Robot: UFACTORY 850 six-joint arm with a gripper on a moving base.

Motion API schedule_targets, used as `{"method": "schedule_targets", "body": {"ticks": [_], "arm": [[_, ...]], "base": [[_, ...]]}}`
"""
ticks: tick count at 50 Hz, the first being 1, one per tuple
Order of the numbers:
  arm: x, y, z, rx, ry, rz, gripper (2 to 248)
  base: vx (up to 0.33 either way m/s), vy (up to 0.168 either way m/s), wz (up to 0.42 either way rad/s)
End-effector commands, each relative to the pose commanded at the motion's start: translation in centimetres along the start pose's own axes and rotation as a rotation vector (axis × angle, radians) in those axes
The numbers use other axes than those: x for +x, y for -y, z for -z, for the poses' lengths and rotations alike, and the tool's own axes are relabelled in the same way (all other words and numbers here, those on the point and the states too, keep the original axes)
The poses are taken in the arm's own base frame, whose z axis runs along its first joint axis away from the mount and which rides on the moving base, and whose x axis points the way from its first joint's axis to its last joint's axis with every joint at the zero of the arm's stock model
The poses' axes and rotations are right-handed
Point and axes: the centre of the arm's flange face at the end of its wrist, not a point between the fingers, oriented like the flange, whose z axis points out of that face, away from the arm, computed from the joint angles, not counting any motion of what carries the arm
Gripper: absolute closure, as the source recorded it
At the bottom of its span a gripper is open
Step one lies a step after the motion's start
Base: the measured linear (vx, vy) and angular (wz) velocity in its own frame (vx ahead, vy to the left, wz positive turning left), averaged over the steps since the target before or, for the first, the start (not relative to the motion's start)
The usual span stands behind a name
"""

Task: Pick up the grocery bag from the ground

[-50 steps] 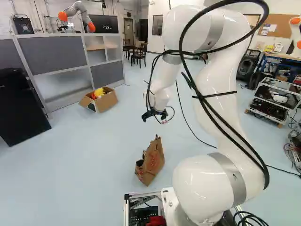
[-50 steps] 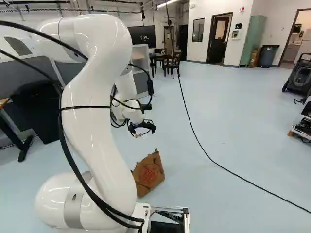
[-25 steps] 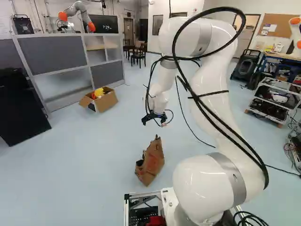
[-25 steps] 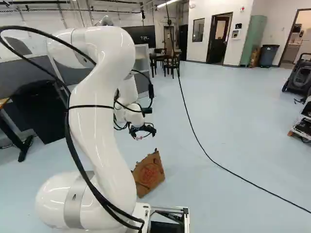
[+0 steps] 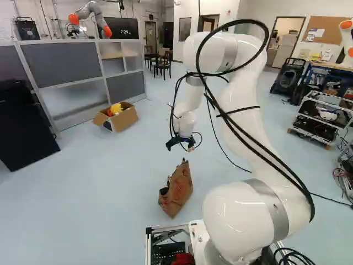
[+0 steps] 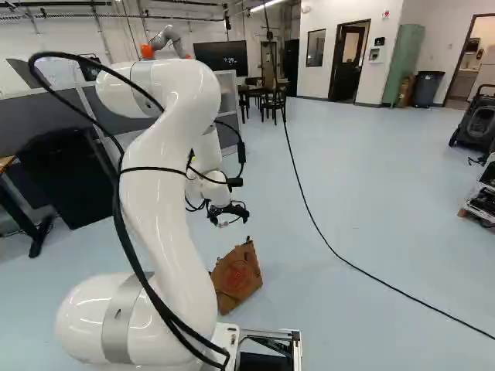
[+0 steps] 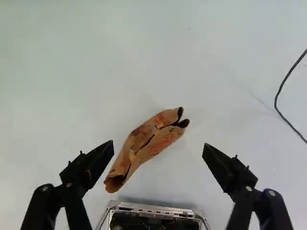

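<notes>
The black gripper (image 5: 181,143) hangs in the air above and beyond the brown paper grocery bag (image 5: 176,189) in the left base view. The bag, with red print, stands on the floor just ahead of the base, its top crumpled and pointed. In the wrist view the gripper (image 7: 158,152) is open wide, and the bag (image 7: 146,143) lies far below, seen from above in the gap between the two fingers and slightly ahead, running slantwise. Nothing is held or touched.
The base's metal frame (image 7: 156,209) is close beside the bag. A cardboard box (image 5: 122,117) with colourful items stands by the grey partition (image 5: 53,68). A black cable (image 6: 325,241) crosses the floor. A wheeled rack (image 5: 320,122) stands at the right, another robot (image 5: 91,14) behind the partition.
My arm has leaned forward and sunk at its upper joints, and the open gripper has shifted down a little. The bag and the base have stayed where they were.
</notes>
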Motion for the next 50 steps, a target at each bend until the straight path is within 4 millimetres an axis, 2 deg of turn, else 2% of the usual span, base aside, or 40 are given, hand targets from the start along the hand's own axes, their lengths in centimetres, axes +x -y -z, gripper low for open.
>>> {"method": "schedule_targets", "body": {"ticks": [20,50], "arm": [[-0.4,0.0,-2.9,0.0,0.031,-0.023,3],[-1.2,0.0,-7.2,-0.015,0.07,-0.421,3]], "base": [[0.0,0.0,0.0],[0.0,0.0,0.0]]}}
